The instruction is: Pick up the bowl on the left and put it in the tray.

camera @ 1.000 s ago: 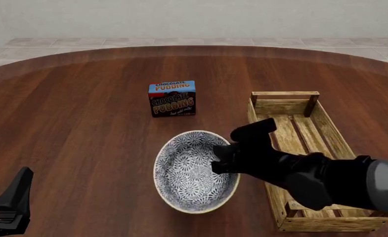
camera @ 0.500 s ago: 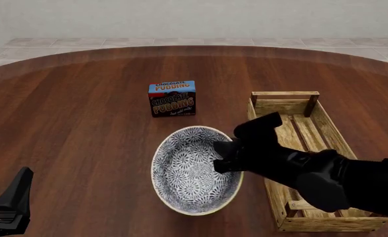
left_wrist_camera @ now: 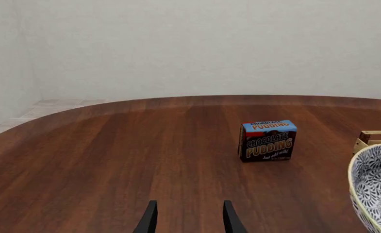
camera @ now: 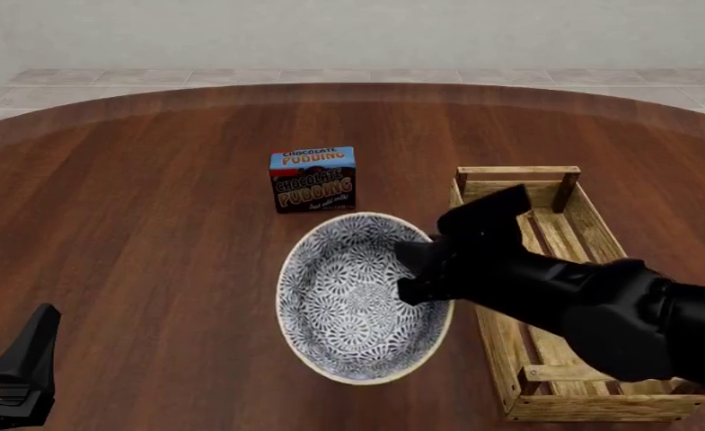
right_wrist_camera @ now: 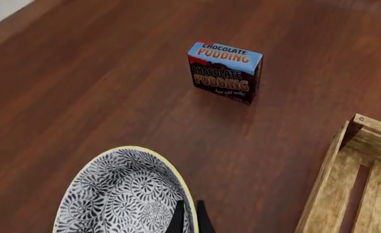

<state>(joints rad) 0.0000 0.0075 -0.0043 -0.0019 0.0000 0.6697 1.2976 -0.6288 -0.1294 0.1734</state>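
With my right gripper point(right_wrist_camera: 189, 217) pinched on the bowl point(camera: 358, 301) rim at its three o'clock edge, I judged it best kept level while carrying toward the tray point(camera: 592, 235); the left gripper point(left_wrist_camera: 187, 221) sat open.

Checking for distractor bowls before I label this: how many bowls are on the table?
1. The bowl is held up in front of the chocolate pudding box and left of the tray, its rim pinched by the right gripper. None seems hidden.

Pudding box point(camera: 312, 180): upright on tabletop point(camera: 148, 224), blue top band, dark front, "CHOCOLATE PUDDING" lettering facing camera. Tabletop: dark reddish wood, round far edge. Beyond edge: pale tiled floor point(camera: 112, 79), then plain light wall point(camera: 352, 31).
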